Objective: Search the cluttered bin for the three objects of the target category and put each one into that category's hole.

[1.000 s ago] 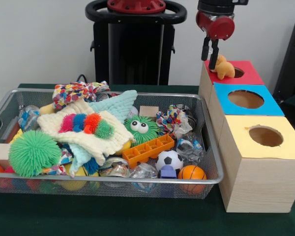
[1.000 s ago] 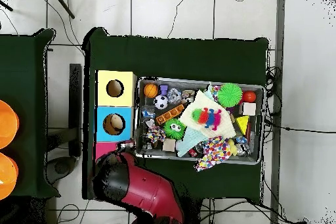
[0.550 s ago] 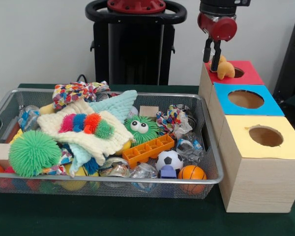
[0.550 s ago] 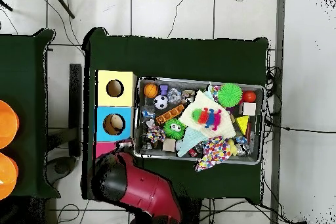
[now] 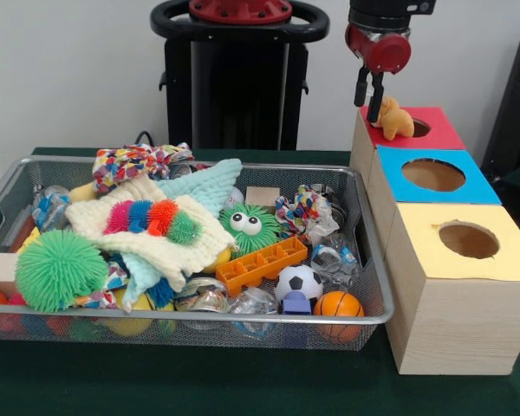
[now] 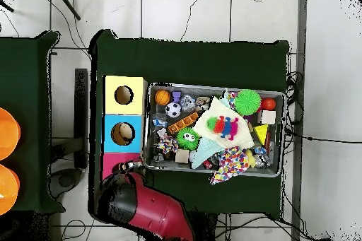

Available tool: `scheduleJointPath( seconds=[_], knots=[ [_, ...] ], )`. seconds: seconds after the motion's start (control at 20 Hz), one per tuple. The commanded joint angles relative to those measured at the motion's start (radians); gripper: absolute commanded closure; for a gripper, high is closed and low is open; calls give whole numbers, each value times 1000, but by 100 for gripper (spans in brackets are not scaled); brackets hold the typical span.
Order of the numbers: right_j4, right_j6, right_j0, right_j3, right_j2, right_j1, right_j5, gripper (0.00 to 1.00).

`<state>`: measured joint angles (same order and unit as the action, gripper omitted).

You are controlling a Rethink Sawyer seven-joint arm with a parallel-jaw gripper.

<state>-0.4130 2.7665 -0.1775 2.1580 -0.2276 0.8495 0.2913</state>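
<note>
Over the red box [image 5: 433, 132], the hand [image 5: 369, 97] partly hides an orange toy [image 5: 394, 120].

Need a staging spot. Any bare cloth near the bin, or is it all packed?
Free: green cloth in front of the wire bin, and the strip behind it in the overhead view. Crowded: the bin's inside, full of toys. The three boxes stand close along one end.

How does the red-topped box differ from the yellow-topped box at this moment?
The red-topped box has an orange plush toy lying on it beside its hole, under the gripper; the yellow-topped box has a bare top. The red-topped box is at the far end of the row, the yellow-topped box at the near end. Both have a round hole on top.
</note>
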Motion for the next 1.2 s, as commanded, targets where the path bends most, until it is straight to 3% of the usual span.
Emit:
scheduleJointPath(
  seconds=[0.05,1.2],
  knots=[
    [22,82,14,41,77,-12,-73,0],
    [1,115,-5,49,79,-17,-93,0]
  ],
)
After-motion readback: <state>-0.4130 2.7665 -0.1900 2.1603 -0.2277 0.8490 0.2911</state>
